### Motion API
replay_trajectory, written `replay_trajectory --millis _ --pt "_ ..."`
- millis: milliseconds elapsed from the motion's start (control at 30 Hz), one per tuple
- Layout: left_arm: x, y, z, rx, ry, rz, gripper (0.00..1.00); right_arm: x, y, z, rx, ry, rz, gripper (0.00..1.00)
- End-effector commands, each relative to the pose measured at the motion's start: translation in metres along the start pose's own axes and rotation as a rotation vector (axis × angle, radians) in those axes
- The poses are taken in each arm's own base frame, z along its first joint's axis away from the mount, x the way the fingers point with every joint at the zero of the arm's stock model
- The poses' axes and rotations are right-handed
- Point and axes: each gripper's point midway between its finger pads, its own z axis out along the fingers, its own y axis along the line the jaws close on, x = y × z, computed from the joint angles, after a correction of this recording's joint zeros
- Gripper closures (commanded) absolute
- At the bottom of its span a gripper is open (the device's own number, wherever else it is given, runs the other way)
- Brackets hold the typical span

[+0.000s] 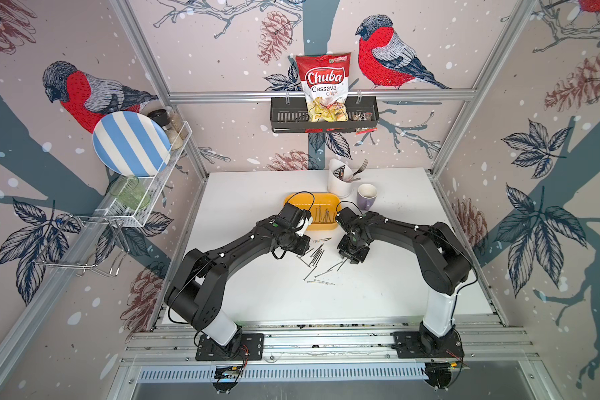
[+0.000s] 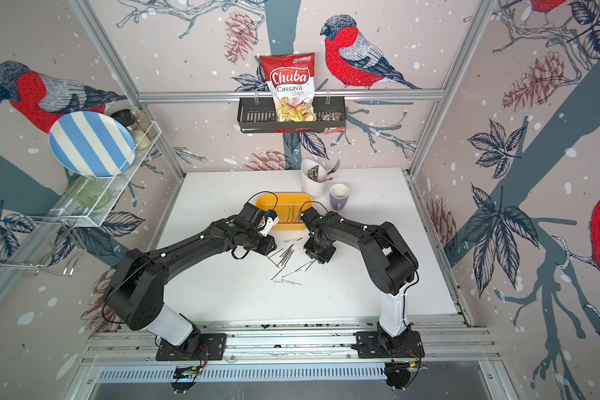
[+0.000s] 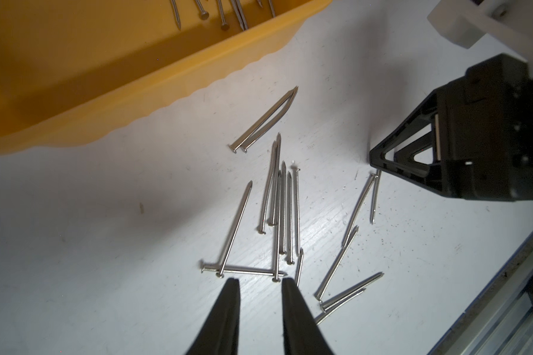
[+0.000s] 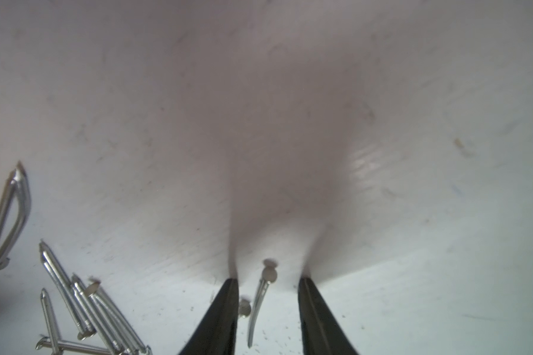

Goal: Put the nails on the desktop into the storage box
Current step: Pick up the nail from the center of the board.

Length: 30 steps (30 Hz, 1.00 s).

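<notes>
Nails lie loose on the table beside the storage box, some already inside. Right fingers straddle one nail, parted, not gripping; left fingers hover slightly parted, empty. Close squarely on its shank before lifting.

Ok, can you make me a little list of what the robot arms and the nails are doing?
left gripper: open, tips by the loose nails
right gripper: open, low on the desktop, a single nail between its jaws
storage box: yellow, with boxed nails inside
job: not finished, many nails lie outside the box
</notes>
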Motion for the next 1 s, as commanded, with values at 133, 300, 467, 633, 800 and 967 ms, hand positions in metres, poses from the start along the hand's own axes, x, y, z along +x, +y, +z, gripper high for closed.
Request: replay_trajectory --millis 133,300,467,633,800,967 --pt "-0.001 0.003 -0.005 -0.006 -0.014 0.009 0.72 -0.002 0.004 0.014 -0.005 -0.002 -0.023 0.74" --pt "0.0 0.004 -0.005 -0.006 -0.016 0.005 0.72 -0.004 0.002 0.014 0.005 -0.01 -0.021 0.83" --pt "0.0 0.004 -0.005 -0.008 -0.015 0.005 0.72 -0.006 0.0 0.014 0.01 -0.019 -0.022 0.9" --pt "0.0 0.005 -0.005 -0.01 -0.016 0.003 0.72 -0.012 0.0 0.01 0.004 -0.03 -0.026 1.0" --pt "-0.003 0.006 -0.007 -0.003 -0.026 -0.013 0.73 -0.021 0.008 -0.003 -0.011 -0.07 -0.076 1.0" --pt "-0.006 0.012 -0.013 0.038 -0.053 -0.078 0.72 -0.029 0.031 -0.031 -0.074 -0.145 -0.166 1.0"
